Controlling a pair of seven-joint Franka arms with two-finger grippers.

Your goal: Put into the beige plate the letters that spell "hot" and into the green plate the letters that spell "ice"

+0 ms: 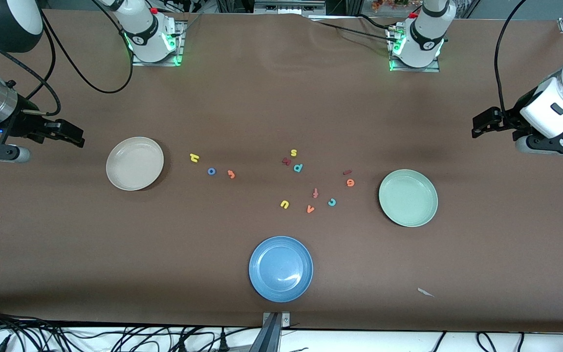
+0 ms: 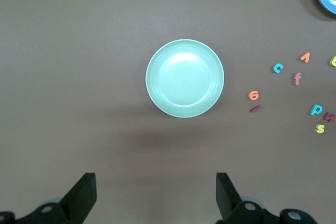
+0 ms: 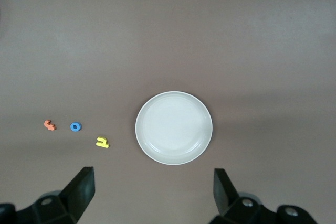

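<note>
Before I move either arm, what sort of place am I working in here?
Probably a robotics lab bench, not a home. Two arm bases are bolted along a brown-covered table, cables trail past its edge, and the props look staged: small foam letters scattered between the round beige plate and round pale green plate.

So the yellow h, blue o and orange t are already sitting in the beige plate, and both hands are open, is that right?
Not quite. The yellow h, blue o and orange t lie on the table beside the beige plate, not in it, as the front view shows. Both the left hand and right hand are open.
</note>
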